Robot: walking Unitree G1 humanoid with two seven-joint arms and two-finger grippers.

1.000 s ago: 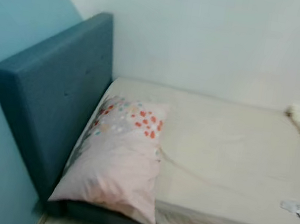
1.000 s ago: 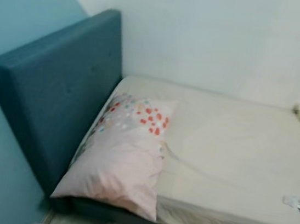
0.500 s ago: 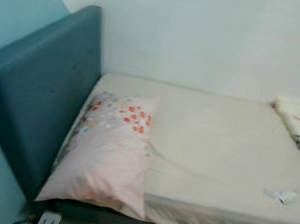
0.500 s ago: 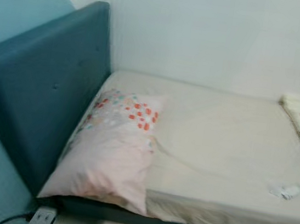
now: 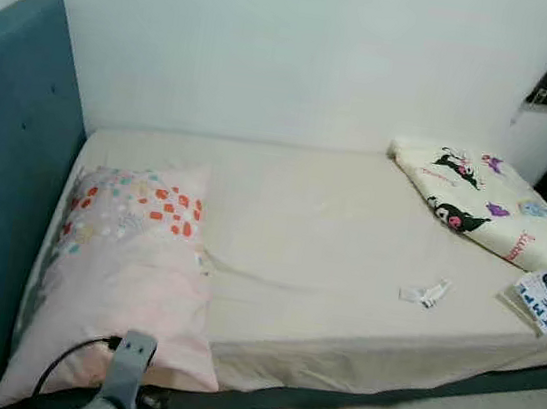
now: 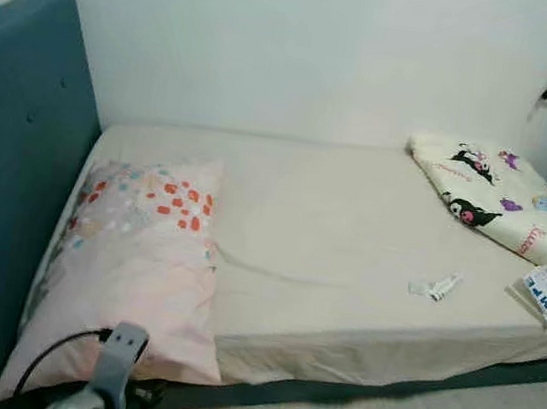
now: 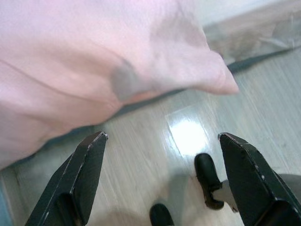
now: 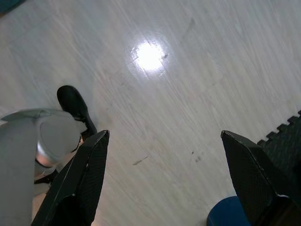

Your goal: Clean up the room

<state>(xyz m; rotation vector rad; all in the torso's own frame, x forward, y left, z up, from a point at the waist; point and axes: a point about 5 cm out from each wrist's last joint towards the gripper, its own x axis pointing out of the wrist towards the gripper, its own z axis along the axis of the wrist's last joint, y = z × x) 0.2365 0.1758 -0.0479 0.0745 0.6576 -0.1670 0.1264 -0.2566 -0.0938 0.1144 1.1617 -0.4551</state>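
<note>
On the cream-sheeted bed (image 5: 330, 232), a small white wrapper scrap (image 5: 424, 292) lies near the cartoon-print blanket (image 5: 486, 202), likely litter to clear. Left hand (image 7: 162, 181) and right hand (image 8: 164, 176) hang spread wide, empty, over the floor.

Silver arm (image 5: 122, 381), black cable (image 5: 66, 364), black tapered claw fingers (image 7: 77, 181).

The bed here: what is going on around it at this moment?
Nothing is being handled yet. The robot stands beside the bed, both grippers open above the wooden floor; the left gripper is near the pink pillow. A small wrapper, a cartoon-print blanket and a printed packet lie on the mattress.
</note>
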